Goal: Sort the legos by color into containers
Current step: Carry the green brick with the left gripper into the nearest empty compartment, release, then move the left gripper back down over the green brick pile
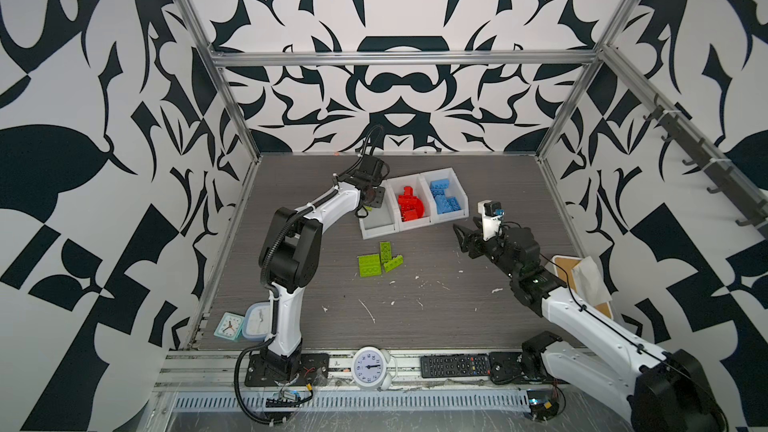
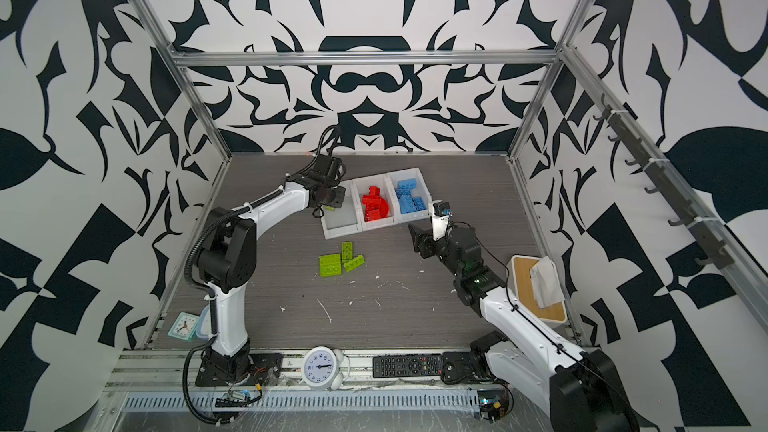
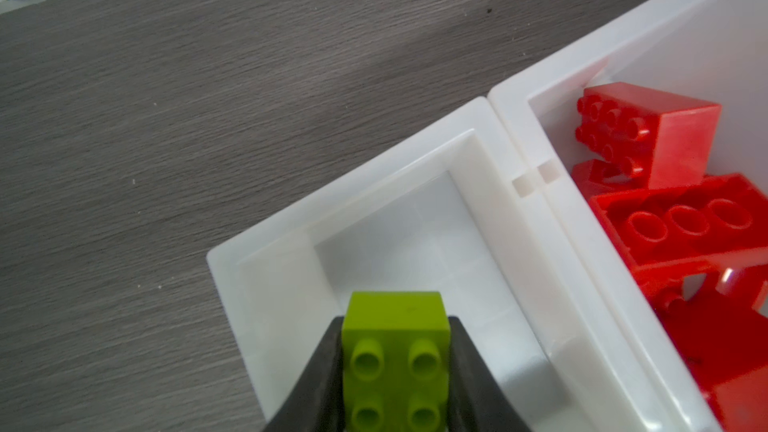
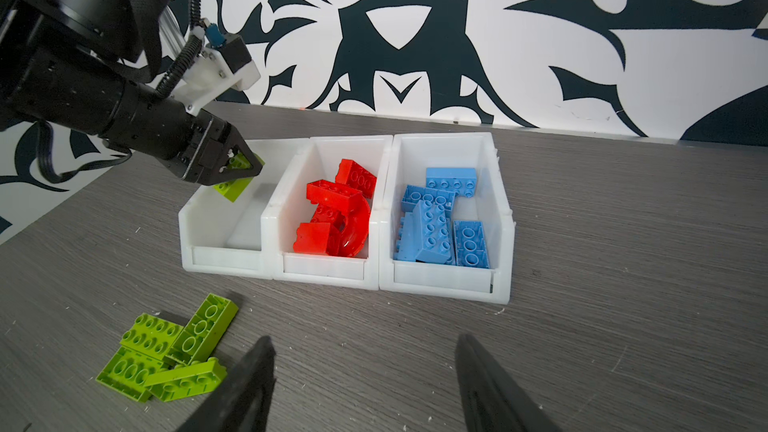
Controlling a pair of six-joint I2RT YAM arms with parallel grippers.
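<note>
L gripper (image 4: 244, 168) is clamped on a small lime brick (image 3: 395, 351) w/ its studs facing the wrist cam, hanging over the back end of the empty left bin (image 4: 216, 251), the one w/ nothing in it yet. The reds (image 4: 332, 222) sit in the middle bin (image 4: 324, 268) and the blues (image 4: 432, 226) in the right bin (image 4: 440, 281), so only green is left to sort. Main worry, imo: from the right wrist view the brick looks close to the bin's outer back rim, so if it's let go there it could clip the edge and tumble onto the worktop (image 4: 623, 243), or bounce off the bare floor of the bin and out over the low front. If the arm dips further, the gripper could knock the wall, and since the 3 bins are joined the whole row would slide. R gripper (image 4: 363, 347) is wide apart, holding nothing, hovering in front of the bins and just beside the loose green pile (image 4: 166, 351). Those pieces lean on each other, some flipped underside-up, so grabbing one prob. drags or scatters the rest. If both arms go for that pile at once they could bump, esp. as the left one has to pass right over it.
</note>
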